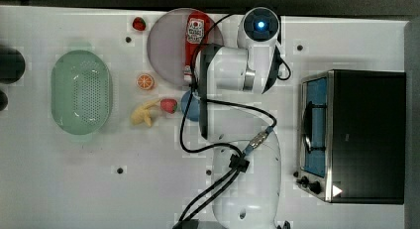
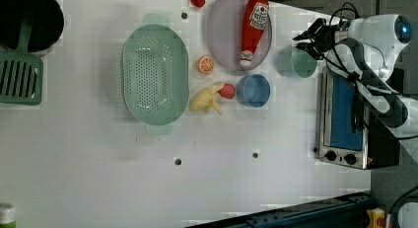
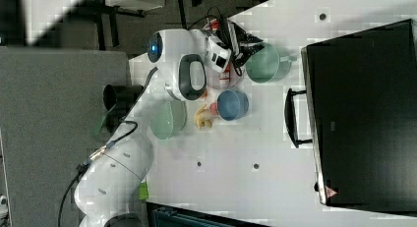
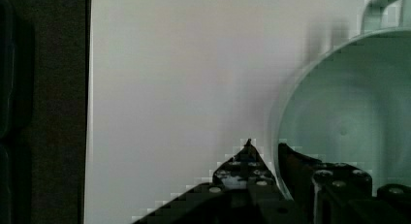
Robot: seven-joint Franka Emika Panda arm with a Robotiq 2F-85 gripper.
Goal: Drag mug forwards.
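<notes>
So scanning the left view from its left side: there's the green colander (image 2: 155, 75), then the orange slice (image 2: 205, 64), the banana (image 2: 206, 99) and strawberry (image 2: 227, 91), the blue bowl (image 2: 253, 90), and the plate (image 2: 222, 38) with the ketchup bottle (image 2: 253, 28) lying on it. Just past that plate sits the mug (image 2: 296, 62), pale green, upright on the white tabletop (image 2: 98, 164), with the toaster oven (image 2: 343, 122) right beside it toward the left view's lower right.

The bit that matters: the tool (image 2: 310, 42) is right at the mug's rim, on the side toward the left view's upper right. In the wrist view the tool (image 4: 264, 151) straddles the wall of the mug (image 4: 349, 117). One finger is outside, the other is inside the cup. The mug handle (image 4: 383, 8) pokes out on the far side from the fingers, so the handle isn't what's being grabbed. The right view shows the same thing, with the tool (image 3: 246, 45) over the near edge of the mug (image 3: 265, 62).

The jaws are only a narrow gap apart, about wall thickness. It looks pinched on the rim, so I'd call that a grip. My guess is the grab is basically done and letting go of the mug comes next. With a one-sided rim pinch, the mug could tip or twist if the release isn't steady.
</notes>
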